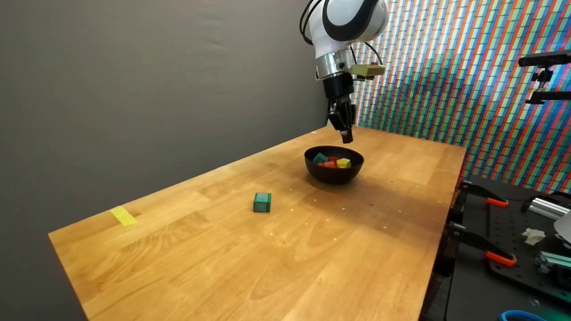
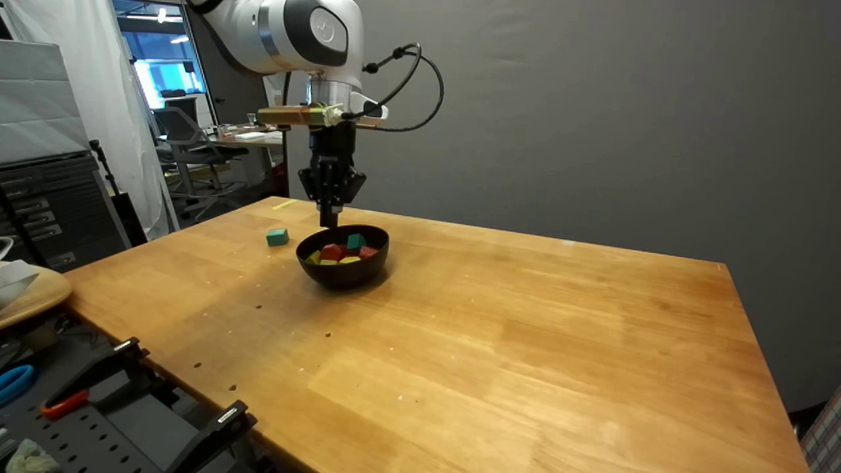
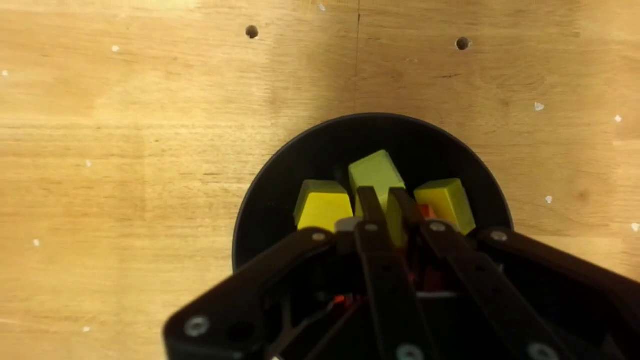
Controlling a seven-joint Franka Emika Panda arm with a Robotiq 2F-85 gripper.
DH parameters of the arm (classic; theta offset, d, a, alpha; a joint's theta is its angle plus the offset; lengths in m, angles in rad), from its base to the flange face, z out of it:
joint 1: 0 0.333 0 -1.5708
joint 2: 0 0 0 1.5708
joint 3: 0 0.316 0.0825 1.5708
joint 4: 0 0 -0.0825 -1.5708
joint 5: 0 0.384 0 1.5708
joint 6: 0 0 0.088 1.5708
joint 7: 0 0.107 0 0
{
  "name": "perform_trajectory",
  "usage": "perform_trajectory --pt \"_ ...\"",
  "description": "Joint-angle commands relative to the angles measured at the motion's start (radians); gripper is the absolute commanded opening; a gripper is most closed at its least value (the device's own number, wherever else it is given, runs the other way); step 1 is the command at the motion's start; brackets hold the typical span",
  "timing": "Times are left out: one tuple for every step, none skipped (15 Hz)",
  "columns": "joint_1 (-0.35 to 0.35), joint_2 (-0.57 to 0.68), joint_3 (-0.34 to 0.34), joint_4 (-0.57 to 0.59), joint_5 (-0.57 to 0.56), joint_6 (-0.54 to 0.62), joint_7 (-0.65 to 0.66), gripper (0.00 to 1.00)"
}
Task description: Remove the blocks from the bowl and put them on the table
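The black bowl (image 1: 334, 176) stands on the wood table (image 1: 267, 272) and holds several blocks. In an exterior view I see a green block (image 1: 320, 158), red blocks (image 1: 330, 164) and a yellow block (image 1: 343, 163) in it. One more green block (image 1: 262, 203) lies on the table beside the bowl; both exterior views show it (image 2: 277, 237). My gripper (image 2: 329, 219) points down just above the bowl (image 2: 343, 277). In the wrist view its fingertips (image 3: 384, 196) are almost together, with only a narrow gap, over a pale yellow block (image 3: 376, 172). Nothing is held. The fingers hide part of the bowl.
A yellow tape strip (image 1: 124, 216) lies near the table's corner. A black cart with orange-tipped clamps (image 1: 484, 247) stands along one table edge. A round wooden board (image 2: 36, 295) is beside the table. A grey wall runs behind.
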Motion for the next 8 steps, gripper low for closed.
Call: perform_trajectory --pt "-0.006 0.015 -0.001 -0.006 -0.004 0.016 -0.004 0.45" --pt "-0.004 0.038 -0.004 0.017 -0.008 0.009 0.006 0.52" --pt "-0.001 0.055 -0.011 0.03 -0.018 0.012 0.026 0.59" --pt "-0.002 0.072 -0.016 0.04 -0.019 0.015 0.034 0.68" --pt "-0.004 0.085 -0.021 0.05 -0.018 0.013 0.042 0.75" --pt "-0.004 0.098 -0.025 0.06 -0.018 0.012 0.046 0.83" --pt "-0.003 0.11 -0.03 0.068 -0.02 0.016 0.055 0.9" --pt "-0.002 0.124 -0.034 0.077 -0.02 0.02 0.063 0.99"
